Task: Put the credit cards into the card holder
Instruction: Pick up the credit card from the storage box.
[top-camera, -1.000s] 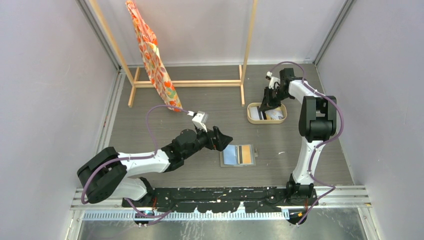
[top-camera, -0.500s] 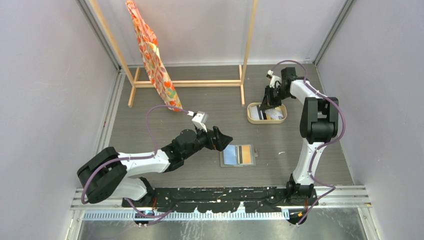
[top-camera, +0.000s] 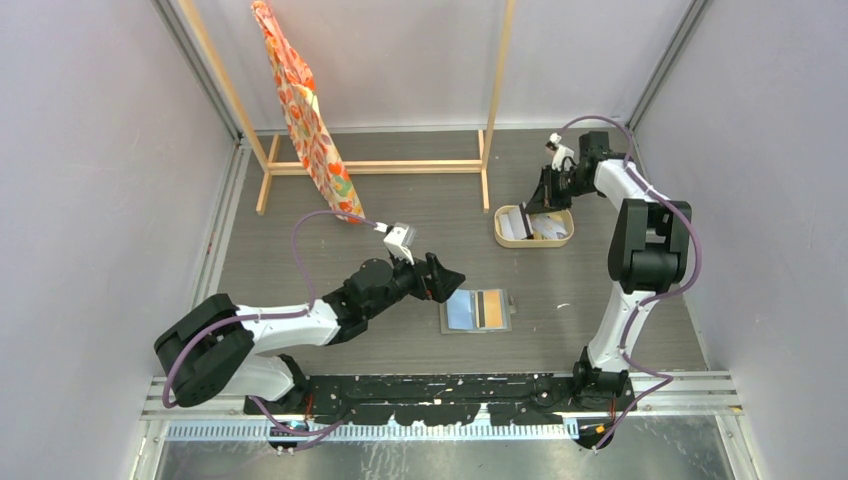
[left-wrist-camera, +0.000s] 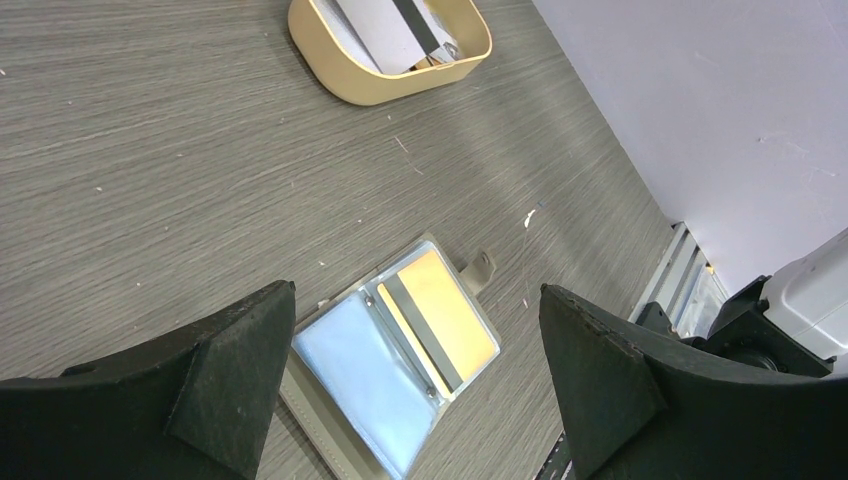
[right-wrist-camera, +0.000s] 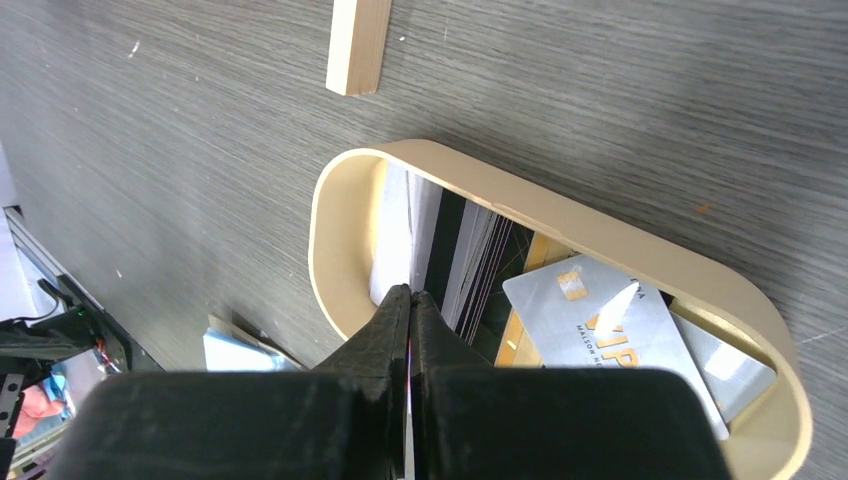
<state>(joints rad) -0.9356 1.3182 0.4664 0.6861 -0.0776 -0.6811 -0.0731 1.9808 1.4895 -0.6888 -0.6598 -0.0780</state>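
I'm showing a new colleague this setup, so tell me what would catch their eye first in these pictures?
Probably the bright orange cloth on the wooden rack at the back left. Mid-table the grey card holder lies open with a gold card in one pocket, the left fingers open by its left edge. At the back right, the right fingers are shut at one end of the beige tray of cards.

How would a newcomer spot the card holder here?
On the grey wood-grain table, look just ahead of the open left gripper. The card holder lies flat and open there: pale blue sleeve on one half, an orange card with a dark stripe on the other, unlike the deep oval beige tray farther back.
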